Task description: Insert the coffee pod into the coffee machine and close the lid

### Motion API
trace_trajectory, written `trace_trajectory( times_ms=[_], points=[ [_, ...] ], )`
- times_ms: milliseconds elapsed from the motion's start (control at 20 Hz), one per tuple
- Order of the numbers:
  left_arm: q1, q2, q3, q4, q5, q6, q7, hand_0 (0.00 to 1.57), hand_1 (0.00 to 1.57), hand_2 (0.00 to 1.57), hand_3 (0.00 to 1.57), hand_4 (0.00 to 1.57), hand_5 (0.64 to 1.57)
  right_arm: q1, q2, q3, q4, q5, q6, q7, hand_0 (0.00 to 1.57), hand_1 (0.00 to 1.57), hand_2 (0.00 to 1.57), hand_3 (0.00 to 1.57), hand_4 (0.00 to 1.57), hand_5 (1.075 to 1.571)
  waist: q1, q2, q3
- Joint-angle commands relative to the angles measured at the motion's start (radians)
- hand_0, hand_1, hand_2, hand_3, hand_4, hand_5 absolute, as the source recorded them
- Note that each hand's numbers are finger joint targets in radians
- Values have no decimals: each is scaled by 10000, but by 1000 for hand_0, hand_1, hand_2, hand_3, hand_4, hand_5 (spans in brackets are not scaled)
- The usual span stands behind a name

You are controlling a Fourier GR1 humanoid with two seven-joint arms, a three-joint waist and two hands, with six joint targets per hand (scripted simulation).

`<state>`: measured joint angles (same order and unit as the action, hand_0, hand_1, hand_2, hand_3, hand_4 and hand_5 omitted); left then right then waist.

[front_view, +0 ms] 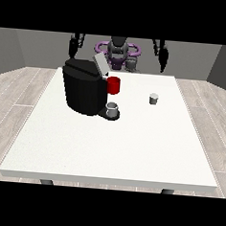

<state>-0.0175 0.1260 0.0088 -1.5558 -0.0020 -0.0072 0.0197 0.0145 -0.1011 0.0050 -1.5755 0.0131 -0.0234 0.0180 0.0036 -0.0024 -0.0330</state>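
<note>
Coffee pod [154, 99] well forward of both raised hands [163, 60] [73, 44], finger state indeterminable, nothing held; risk: knocking it over on approach.

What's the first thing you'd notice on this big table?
The black coffee machine at the table's back left stands out first, its grey lid tilted open and a bright red part on its side. A small grey coffee pod sits alone to its right.
</note>
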Motion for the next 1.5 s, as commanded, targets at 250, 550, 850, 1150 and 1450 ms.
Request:
trace_trajectory(
  times_ms=[250, 550, 850, 1150, 1450],
  points=[
    [-488, 2420, 68, 225, -902, -1842, -1380, 0, 0, 0, 0, 0, 1571, -57, 386, 312, 125, -64, 121, -210, 0, 0, 0, 0, 0, 1571, -236, 48, 333],
    [-2032, 3669, 680, 2187, -1955, -1777, -1393, 0, 0, 0, 0, 0, 1571, -1197, 280, 407, -512, 1436, -1189, -309, 0, 0, 0, 0, 0, 1571, -1563, 1647, 321],
    [-3010, 4616, 876, 3998, -2576, -2286, -1703, 0, 0, 0, 0, 0, 1571, -1622, 241, 690, -976, 1562, -967, -223, 0, 0, 0, 0, 0, 1571, -2153, 2409, 321],
    [-4182, 4334, 802, 5803, -3233, -1976, -2267, 0, 0, 0, 0, 0, 1571, -1759, 989, 1268, -922, 1864, -1359, -57, 0, 0, 0, 0, 0, 1571, -2290, 3000, 322],
    [-4982, 4188, 278, 6464, -4342, -1717, -2079, 0, 0, 291, 0, 0, 1571, -2369, 774, 793, -14, 2070, -1439, 808, 0, 0, 0, 0, 0, 1571, -1844, 2790, 327]
  ],
)
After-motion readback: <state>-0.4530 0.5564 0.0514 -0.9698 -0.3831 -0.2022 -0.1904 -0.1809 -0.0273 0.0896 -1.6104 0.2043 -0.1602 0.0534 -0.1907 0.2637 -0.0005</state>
